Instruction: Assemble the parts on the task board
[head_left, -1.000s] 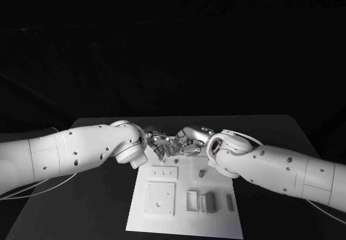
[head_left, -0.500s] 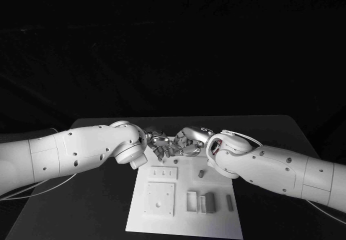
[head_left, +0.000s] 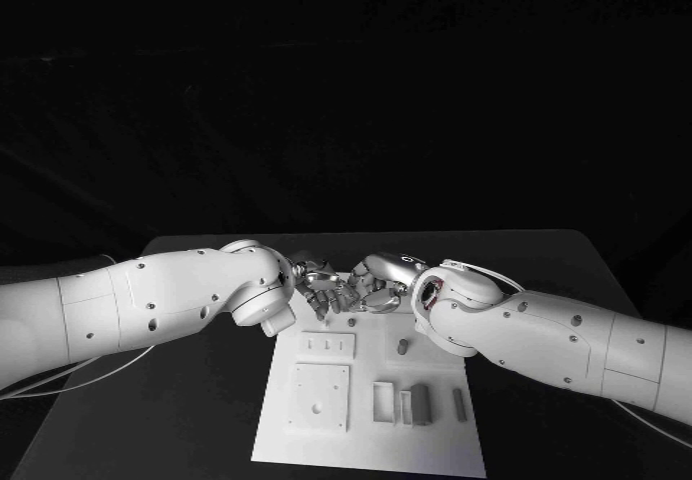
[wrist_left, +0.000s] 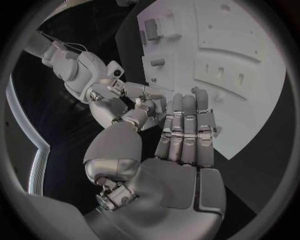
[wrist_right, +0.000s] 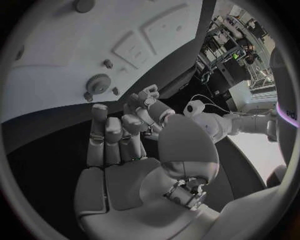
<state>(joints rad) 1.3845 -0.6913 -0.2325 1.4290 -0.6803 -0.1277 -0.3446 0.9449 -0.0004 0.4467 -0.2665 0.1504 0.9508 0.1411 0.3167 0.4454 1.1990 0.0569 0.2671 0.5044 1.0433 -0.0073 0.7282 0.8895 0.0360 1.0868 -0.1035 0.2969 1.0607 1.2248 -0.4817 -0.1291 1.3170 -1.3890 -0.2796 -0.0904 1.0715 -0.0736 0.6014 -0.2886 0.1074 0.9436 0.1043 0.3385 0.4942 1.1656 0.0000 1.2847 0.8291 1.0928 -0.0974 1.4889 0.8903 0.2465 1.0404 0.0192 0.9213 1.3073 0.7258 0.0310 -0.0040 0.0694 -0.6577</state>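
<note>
Left hand: the left hand (head_left: 320, 288) sits just below the frame's centre in the head view, at the far end of the board, fingertips meeting those of the other hand. In the left wrist view (wrist_left: 181, 135) its fingers lie straight and side by side; whether anything is pinched at their tips I cannot tell.
Right hand: the right hand (head_left: 378, 290) comes in from the right of the head view and stops just right of the left hand. In the right wrist view (wrist_right: 119, 145) its fingers are stretched out with the thumb bent across; whether it holds a part I cannot tell.
Task board: the white task board (head_left: 361, 445) lies in the lower middle of the head view on the black table (head_left: 173, 420), running from the hands down to the bottom edge.
Parts: a small peg (head_left: 404, 347) stands upright near the board's centre; a dark upright block (head_left: 420, 403) stands lower right. A small gear (wrist_right: 97, 82) lies flat on the board, upper left in the right wrist view.
</note>
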